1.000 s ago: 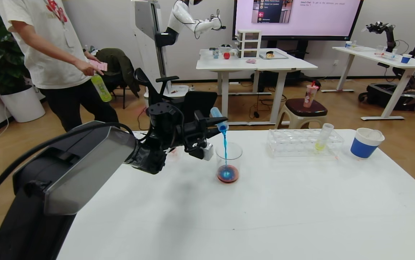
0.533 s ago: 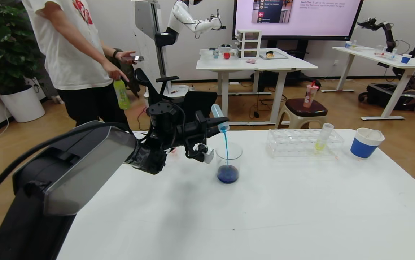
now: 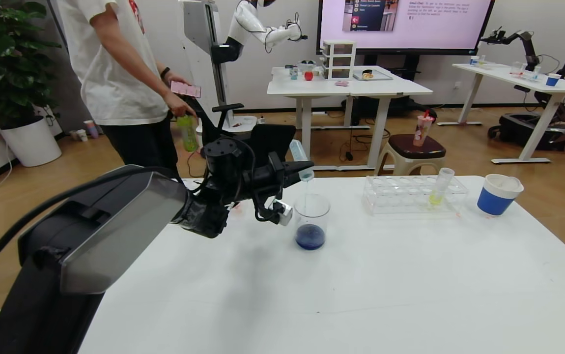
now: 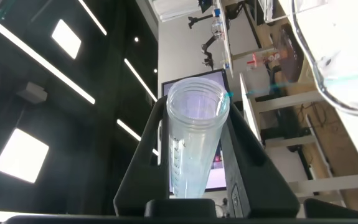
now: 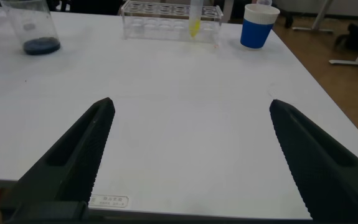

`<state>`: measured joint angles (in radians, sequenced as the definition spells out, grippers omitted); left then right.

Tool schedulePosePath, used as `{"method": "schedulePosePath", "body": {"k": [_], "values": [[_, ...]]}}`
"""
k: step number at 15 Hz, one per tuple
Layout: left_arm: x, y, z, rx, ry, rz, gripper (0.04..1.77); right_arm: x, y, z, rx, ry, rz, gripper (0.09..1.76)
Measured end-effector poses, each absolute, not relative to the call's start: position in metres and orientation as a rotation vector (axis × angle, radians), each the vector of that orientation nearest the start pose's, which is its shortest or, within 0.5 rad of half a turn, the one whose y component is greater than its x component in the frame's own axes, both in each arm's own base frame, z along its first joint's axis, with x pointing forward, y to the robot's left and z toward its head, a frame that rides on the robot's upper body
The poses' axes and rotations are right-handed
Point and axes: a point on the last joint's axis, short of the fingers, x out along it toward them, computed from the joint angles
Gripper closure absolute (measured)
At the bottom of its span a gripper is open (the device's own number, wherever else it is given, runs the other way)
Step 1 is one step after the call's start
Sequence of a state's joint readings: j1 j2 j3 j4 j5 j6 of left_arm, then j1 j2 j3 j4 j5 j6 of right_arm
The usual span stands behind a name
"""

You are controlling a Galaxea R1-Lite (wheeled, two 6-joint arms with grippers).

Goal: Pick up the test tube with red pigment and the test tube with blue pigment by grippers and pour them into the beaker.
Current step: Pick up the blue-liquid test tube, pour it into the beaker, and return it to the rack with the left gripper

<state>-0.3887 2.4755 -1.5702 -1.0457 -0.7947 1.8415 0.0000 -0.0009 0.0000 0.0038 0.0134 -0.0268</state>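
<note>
My left gripper [image 3: 296, 173] is shut on the test tube with blue pigment [image 3: 297, 149] and holds it tipped mouth-down over the beaker [image 3: 312, 212]. The tube looks nearly empty, with only a faint thin trickle below its mouth. In the left wrist view the clear tube [image 4: 194, 146] sits between the two black fingers [image 4: 142, 168], and the beaker's rim [image 4: 328, 87] is beside it. The beaker holds dark blue liquid at its bottom and also shows in the right wrist view [image 5: 38, 28]. My right gripper [image 5: 191, 104] is open and empty low over the table. The test tube with red pigment is partly in view at the right wrist view's top left edge.
A clear tube rack [image 3: 412, 195] holding a yellow-liquid tube [image 3: 438, 189] stands right of the beaker, with a blue paper cup [image 3: 498, 195] beyond it. A person [image 3: 125, 83] stands behind the table's far left. The table's right edge [image 5: 328, 93] is near my right gripper.
The blue stream has thinned to a trickle and the tube has emptied. The beaker's liquid turned from red with blue to dark blue. The person has walked to the right.
</note>
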Motion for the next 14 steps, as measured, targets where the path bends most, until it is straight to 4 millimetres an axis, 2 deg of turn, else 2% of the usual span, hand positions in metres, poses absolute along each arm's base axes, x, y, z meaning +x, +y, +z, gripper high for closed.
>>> {"method": "schedulePosePath", "body": {"k": [2, 4, 7, 11, 14], "values": [[0.453, -0.204, 0.109, 1.553, -1.125, -0.727, 1.31, -0.023, 0.0, 0.075, -0.027, 0.003, 0.013, 0.11], [0.45, -0.204, 0.118, 1.443, -1.052, -0.753, 1.31, -0.023, 0.0, 0.075, -0.027, 0.003, 0.013, 0.11], [0.445, -0.202, 0.152, 1.214, -0.894, -0.671, 1.31, -0.023, 0.0, 0.075, -0.027, 0.003, 0.013, 0.11], [0.433, -0.207, 0.196, 0.671, -0.565, -0.335, 1.31, -0.023, 0.0, 0.075, -0.027, 0.003, 0.013, 0.11], [0.423, -0.21, 0.22, 0.311, -0.354, -0.187, 1.31, -0.023, 0.0, 0.075, -0.027, 0.003, 0.013, 0.11]]}}
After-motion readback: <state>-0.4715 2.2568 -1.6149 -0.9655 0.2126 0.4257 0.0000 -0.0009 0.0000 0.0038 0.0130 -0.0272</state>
